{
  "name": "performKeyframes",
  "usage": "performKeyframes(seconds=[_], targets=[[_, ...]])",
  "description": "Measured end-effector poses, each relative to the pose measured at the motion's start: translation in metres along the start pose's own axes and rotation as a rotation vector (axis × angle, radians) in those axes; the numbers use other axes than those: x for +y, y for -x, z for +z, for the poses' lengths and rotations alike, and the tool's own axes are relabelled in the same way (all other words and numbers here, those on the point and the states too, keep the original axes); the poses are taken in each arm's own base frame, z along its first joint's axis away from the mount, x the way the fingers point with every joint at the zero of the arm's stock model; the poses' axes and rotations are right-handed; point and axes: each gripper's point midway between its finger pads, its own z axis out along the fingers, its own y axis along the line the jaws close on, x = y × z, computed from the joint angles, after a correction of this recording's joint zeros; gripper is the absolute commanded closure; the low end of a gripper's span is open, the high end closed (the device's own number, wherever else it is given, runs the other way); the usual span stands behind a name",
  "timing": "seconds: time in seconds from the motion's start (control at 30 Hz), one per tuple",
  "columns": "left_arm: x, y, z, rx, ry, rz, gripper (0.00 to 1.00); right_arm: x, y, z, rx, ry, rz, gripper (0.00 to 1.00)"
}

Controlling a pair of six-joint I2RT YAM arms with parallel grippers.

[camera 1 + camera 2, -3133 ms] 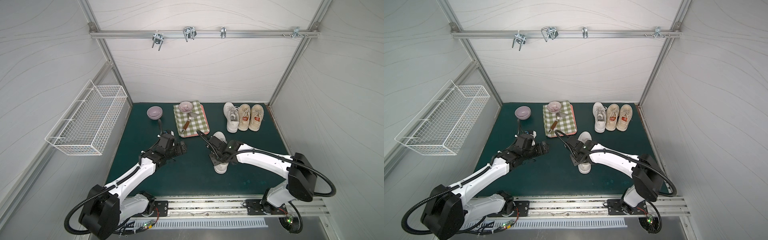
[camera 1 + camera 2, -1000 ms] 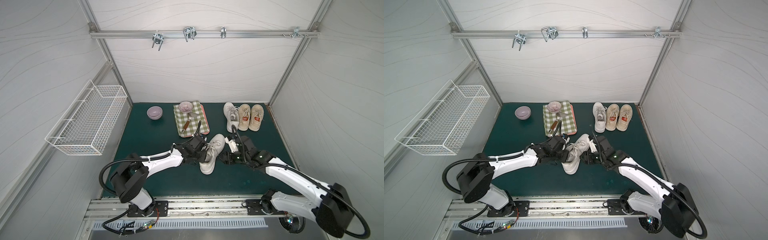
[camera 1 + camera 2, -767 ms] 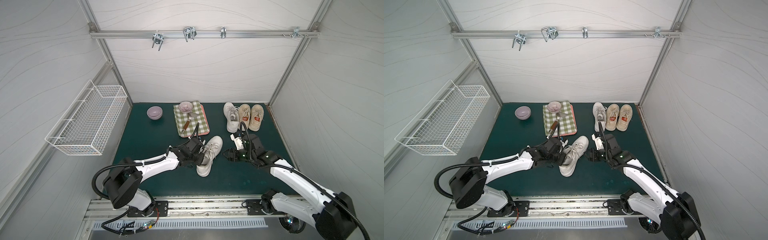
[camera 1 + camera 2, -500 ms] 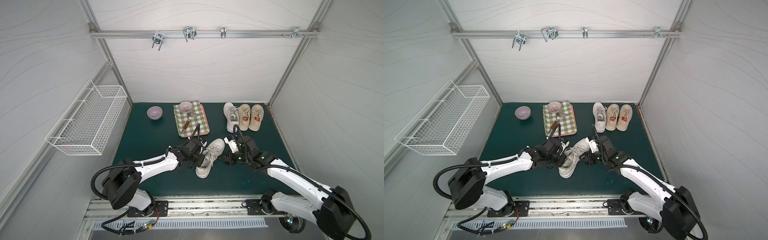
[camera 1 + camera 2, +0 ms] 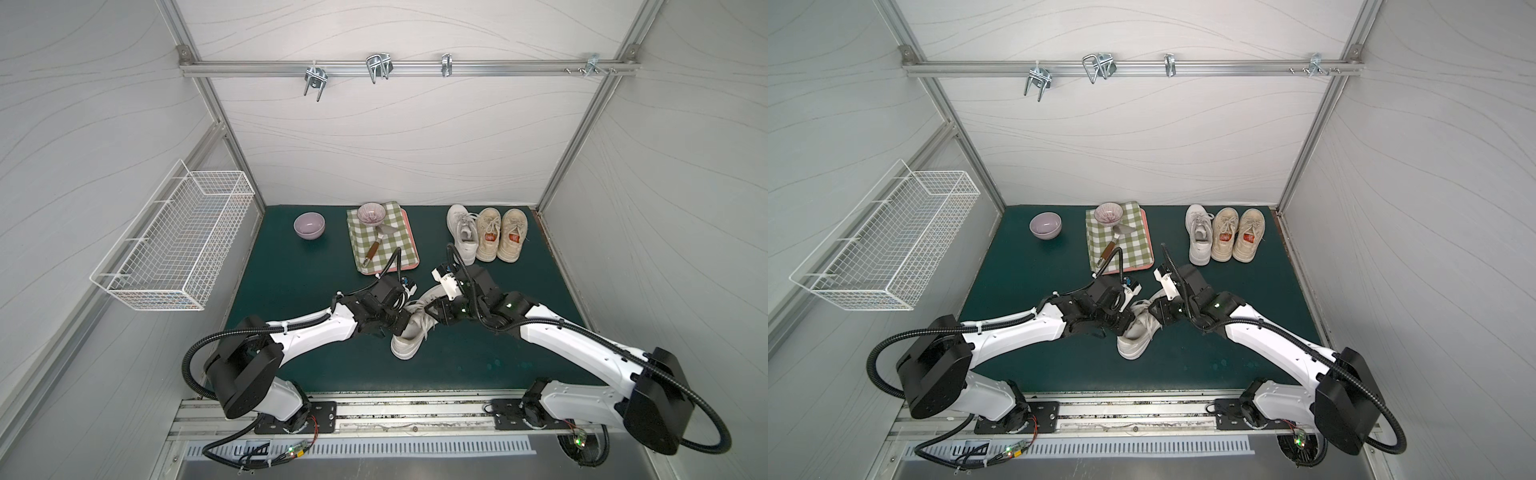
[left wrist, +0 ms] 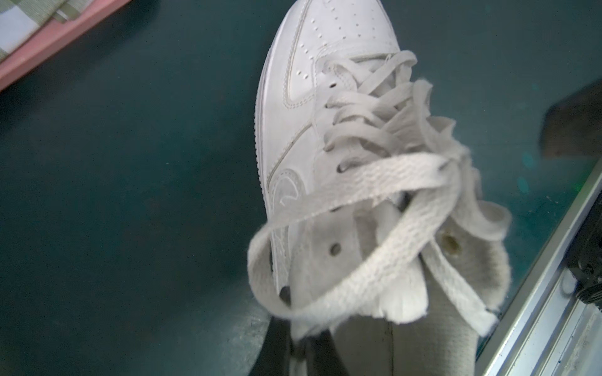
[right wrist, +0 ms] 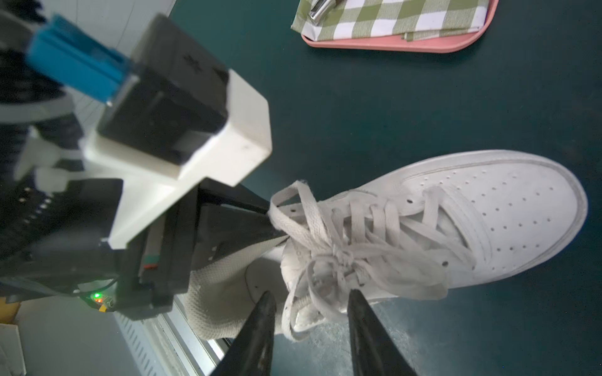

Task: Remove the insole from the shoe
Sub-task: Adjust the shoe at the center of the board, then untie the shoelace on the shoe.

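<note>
Green mat [image 5: 291, 291] carries the white shoe [image 5: 406, 347] at centre, toe toward 1 o'clock. Left gripper [image 5: 395, 326], at its 9 o'clock, clamps its side; right gripper [image 7: 311, 293] straddles the laces [image 7: 335, 257], jaws apart.

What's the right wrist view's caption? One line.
Left gripper clamps the white sneaker; open right gripper straddles its laces.

The right gripper [image 7: 311, 293] flanks the tangled laces [image 7: 338, 257] of a white perforated leather sneaker [image 7: 488, 221] (jaws apart). A dark green mat [image 7: 358, 97] lies beneath.
</note>
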Motion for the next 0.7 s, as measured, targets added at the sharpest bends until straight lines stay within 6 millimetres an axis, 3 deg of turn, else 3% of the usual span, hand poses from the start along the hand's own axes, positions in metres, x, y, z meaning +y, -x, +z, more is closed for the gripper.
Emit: performKeyframes(seconds=[0.17, 0.4, 0.57, 0.7], targets=[[-0.001, 0.000, 0.000, -0.001, -0.004, 0.000, 0.99, -0.001, -0.004, 0.007, 0.033, -0.017, -0.007, 0.67], [-0.001, 0.000, 0.000, -0.002, -0.004, 0.000, 0.90, 0.002, -0.017, 0.010, 0.074, -0.044, -0.042, 0.71], [-0.001, 0.000, 0.001, -0.008, -0.009, -0.002, 0.85, -0.007, -0.022, 0.015, 0.096, -0.098, -0.043, 0.71], [-0.002, 0.001, 0.001, -0.010, -0.015, -0.003, 0.83, -0.010, -0.016, 0.018, 0.100, -0.131, -0.042, 0.71]])
